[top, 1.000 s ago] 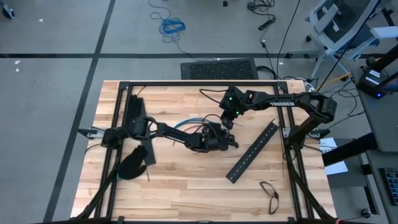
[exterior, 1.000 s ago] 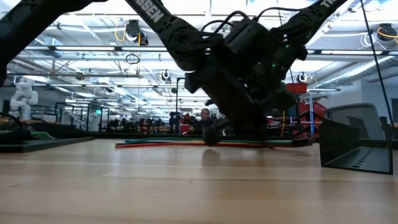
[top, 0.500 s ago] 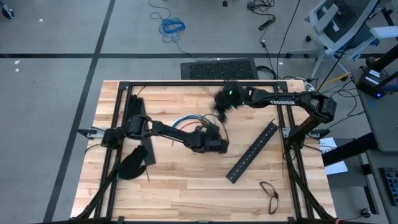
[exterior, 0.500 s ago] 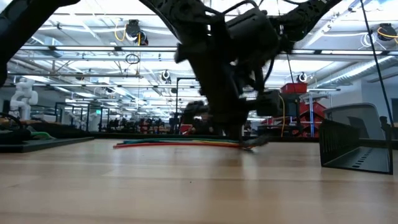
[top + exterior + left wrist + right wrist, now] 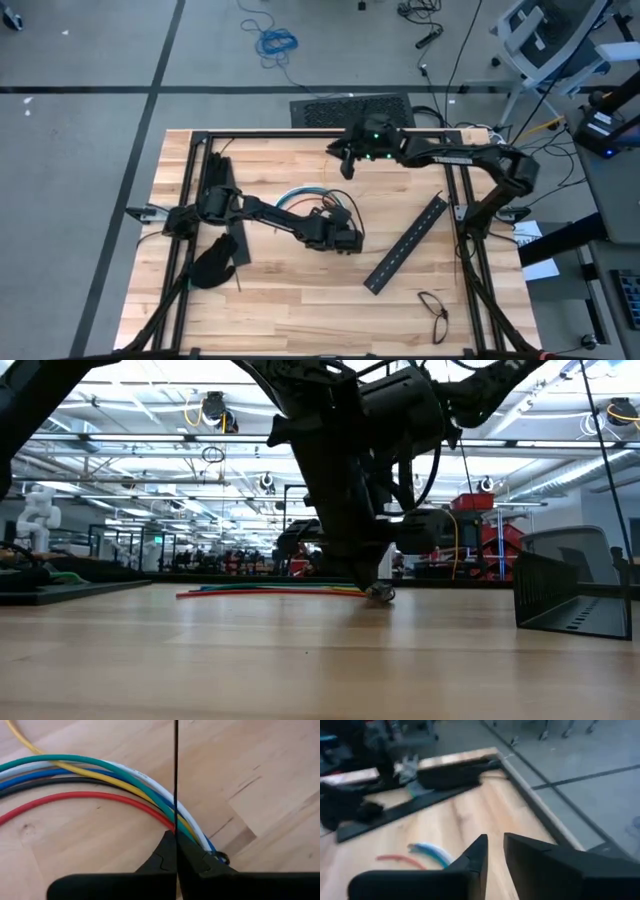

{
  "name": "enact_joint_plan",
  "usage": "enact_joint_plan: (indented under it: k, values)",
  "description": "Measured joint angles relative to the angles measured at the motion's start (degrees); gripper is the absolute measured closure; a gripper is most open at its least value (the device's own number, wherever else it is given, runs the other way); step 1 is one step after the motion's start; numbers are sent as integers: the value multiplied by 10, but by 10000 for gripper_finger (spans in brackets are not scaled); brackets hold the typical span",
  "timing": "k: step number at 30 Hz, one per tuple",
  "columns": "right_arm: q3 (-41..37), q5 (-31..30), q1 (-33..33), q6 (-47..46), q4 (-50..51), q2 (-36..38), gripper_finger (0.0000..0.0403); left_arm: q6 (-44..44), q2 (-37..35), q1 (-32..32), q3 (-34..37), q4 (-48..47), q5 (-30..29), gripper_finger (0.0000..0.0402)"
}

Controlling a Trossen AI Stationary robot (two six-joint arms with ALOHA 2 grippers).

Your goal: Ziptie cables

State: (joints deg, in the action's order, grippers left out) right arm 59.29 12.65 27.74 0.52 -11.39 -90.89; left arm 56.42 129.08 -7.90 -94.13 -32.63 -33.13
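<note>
At mid-table (image 5: pixel 300 290), the left gripper (image 5: pixel 176 851) is seen with jaws pressed together on a ziptie (image 5: pixel 176 780), beside the cables (image 5: pixel 100 777). Farther back, the right gripper (image 5: pixel 495 851) is held aloft, jaws slightly parted, empty.

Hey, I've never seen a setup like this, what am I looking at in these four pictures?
Two dark robot arms work at a wooden table. One picture looks straight down from above, one looks level across the tabletop, and two come from cameras on the arms' wrists. On the table lie coloured cables, a black slotted bar and a black glove. The left gripper is shut at mid-table on a thin dark ziptie that crosses the cables. The right gripper hangs near the table's far edge, slightly open, holding nothing.
</note>
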Motion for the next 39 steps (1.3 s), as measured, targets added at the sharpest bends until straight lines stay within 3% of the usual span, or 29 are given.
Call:
enact_joint_plan:
  k: [5, 11, 15, 22, 31, 35, 39]
  values:
    - [37, 9, 34, -4, -32, 19, 302, -3, -2, 2, 0, 2, -9, 401]
    - [139, 32, 86, -21, 85, 25, 249, -12, -14, 11, -10, 10, -55, 401]
    - [187, 57, 114, -5, 173, 27, 229, -78, -44, 24, -21, 48, -63, 402]
    - [207, 53, 126, 59, 319, 27, 222, -165, -64, 32, -28, 189, -43, 377]
    - [206, 53, 128, 85, 396, 26, 222, -163, -27, 38, -28, 209, -9, 340]
    - [206, 57, 125, 94, 439, 28, 222, -164, -13, 39, -27, 181, 32, 338]
    - [206, 8, 128, 171, 568, 35, 222, -174, -41, 42, -27, 69, 17, 338]
